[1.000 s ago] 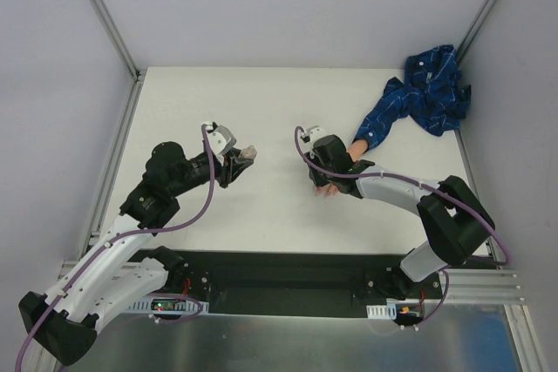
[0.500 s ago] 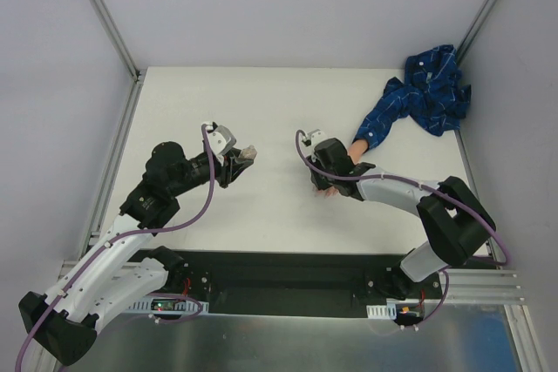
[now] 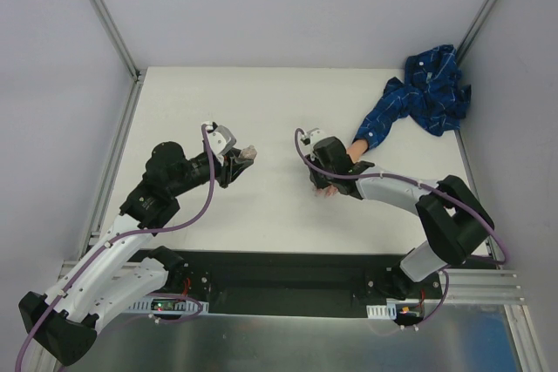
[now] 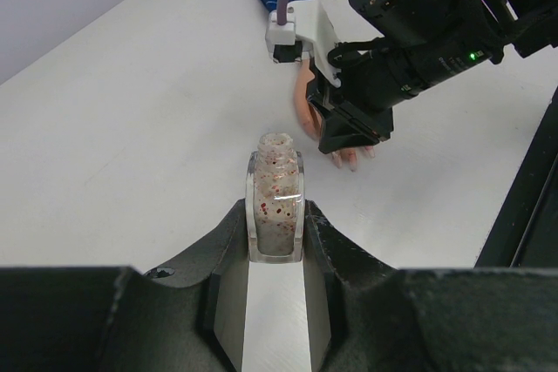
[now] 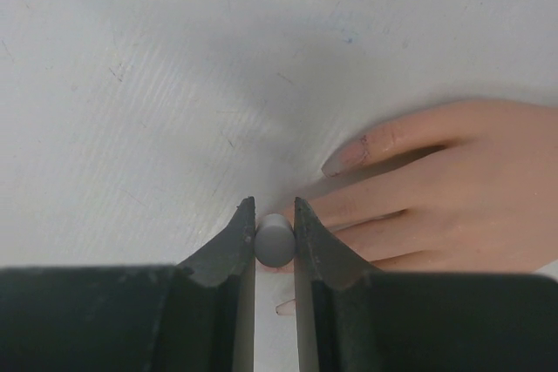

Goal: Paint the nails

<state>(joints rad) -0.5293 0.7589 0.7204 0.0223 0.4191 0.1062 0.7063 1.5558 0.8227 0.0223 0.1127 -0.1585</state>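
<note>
One bench (image 3: 261, 102), two arms, one blue sleeve (image 3: 425, 93), one mannequin hand (image 5: 462, 198), one polish bottle (image 4: 275, 202).

The sleeve lies bunched at the bench's 2 o'clock corner, and the hand reaches from it toward the centre. The left fingers (image 4: 225, 254) pinch the speckled, uncapped bottle, well apart at the hand's 9 o'clock. The right fingers (image 5: 235, 246) pinch one small grey stub (image 5: 273, 246) touching the hand's fingertips. Of the nails (image 5: 344, 158), one shows clearly, near the right fingers at their 2 o'clock.
</note>
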